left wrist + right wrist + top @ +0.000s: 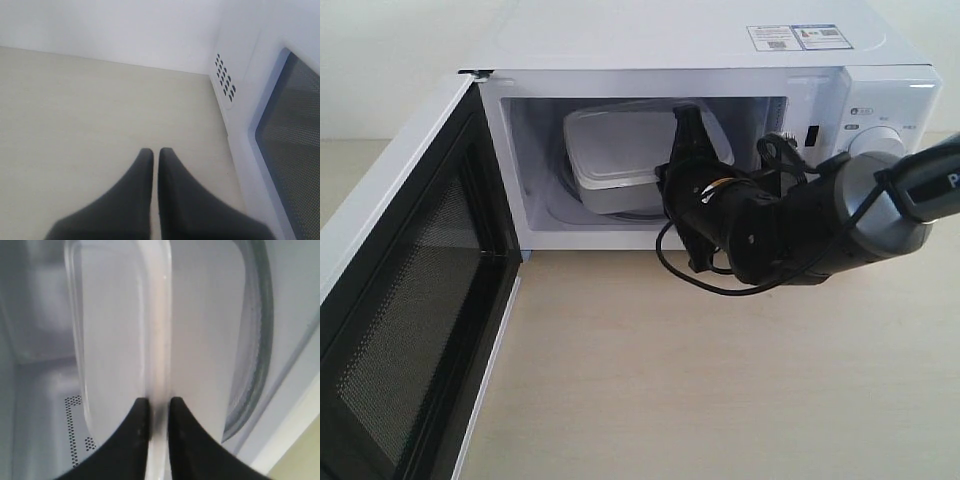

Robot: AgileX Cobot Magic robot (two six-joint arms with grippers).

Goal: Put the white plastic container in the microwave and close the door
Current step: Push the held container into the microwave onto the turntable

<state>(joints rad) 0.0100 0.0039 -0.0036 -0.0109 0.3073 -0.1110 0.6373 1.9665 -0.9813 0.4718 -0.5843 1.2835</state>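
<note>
Two steps made up this job, and to my eye the first was all but finished. The rectangular translucent-white plastic container with its flat rimmed lid (615,150) sat well inside the cavity of the boxy white countertop microwave (720,55), toward its hinge side. It was tipped so that its lid faced the microwave's opening. I could not tell whether its base lay flat on the glass turntable (260,340) within the microwave.

The black right gripper (686,112) reached in through the microwave's mouth. Its fingers (140,420) were pinched on the container's rim, one on each side, so the box had not yet been let go.

The white door with its black mesh inner face (410,290) hung wide from the microwave's hinge edge, not yet closed. The left gripper (155,152) hovered over the pale wooden tabletop (670,380) just outside the microwave, beside that open door, its fingers pressed together on nothing.

What was left, I judged, was to release the box, draw the right arm clear of the microwave, then swing the door shut.
</note>
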